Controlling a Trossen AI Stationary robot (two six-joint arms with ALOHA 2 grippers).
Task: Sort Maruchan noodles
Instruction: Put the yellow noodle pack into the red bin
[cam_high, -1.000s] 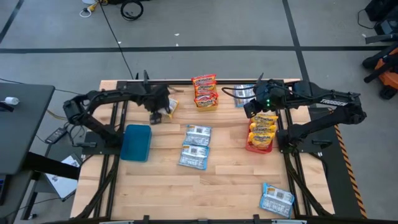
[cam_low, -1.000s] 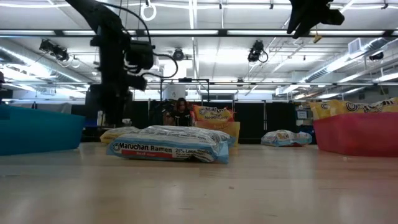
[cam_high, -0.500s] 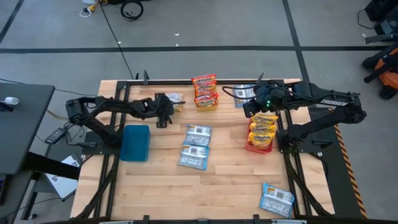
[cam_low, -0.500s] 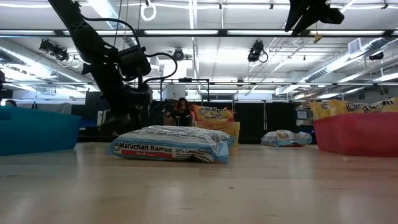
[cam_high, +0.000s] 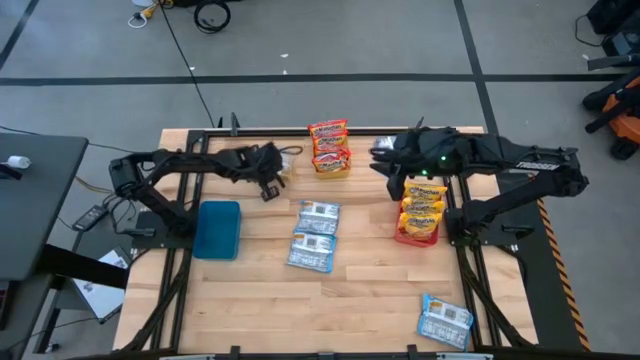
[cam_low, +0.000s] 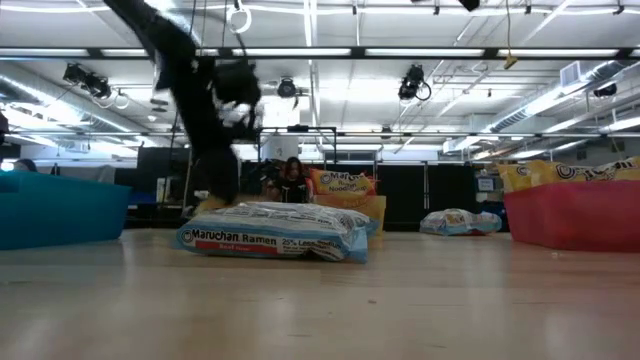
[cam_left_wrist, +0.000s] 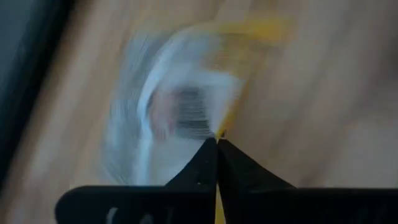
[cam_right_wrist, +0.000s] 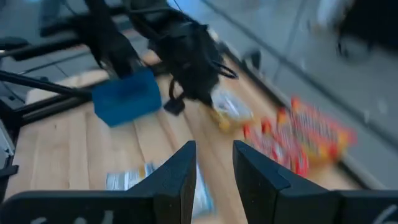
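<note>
My left gripper (cam_high: 272, 183) is at the far left of the table, fingers closed (cam_left_wrist: 217, 142) over a yellow-and-white noodle packet (cam_high: 287, 166), which is blurred in the left wrist view (cam_left_wrist: 180, 106). My right gripper (cam_high: 383, 163) is open and empty (cam_right_wrist: 214, 158), high over the far middle of the table. Red packets (cam_high: 330, 148) are stacked at the far centre. Yellow packets (cam_high: 422, 205) fill a red bin (cam_high: 412, 238). Four blue-and-white packets lie flat on the table (cam_high: 318, 214) (cam_high: 310, 252) (cam_high: 445, 320). My left gripper is shut on the yellow-and-white packet at its yellow edge (cam_left_wrist: 221, 127); a thin yellow strip shows between the two fingers. The fingers come at it from above. I cannot tell whether the packet lies on the table or is lifted.
An empty blue bin (cam_high: 220, 228) stands at the left, near my left arm. The near half of the table holds only the packet at the near right corner. In the low view a blue-and-white packet (cam_low: 272, 235) lies in front and a person (cam_low: 292, 178) shows far behind.
My right gripper has swung toward the table's left edge and risen out of the low view, staying open. My left arm has dipped, shifting slightly toward the right edge, and its gripper has closed on the yellow-and-white packet.
</note>
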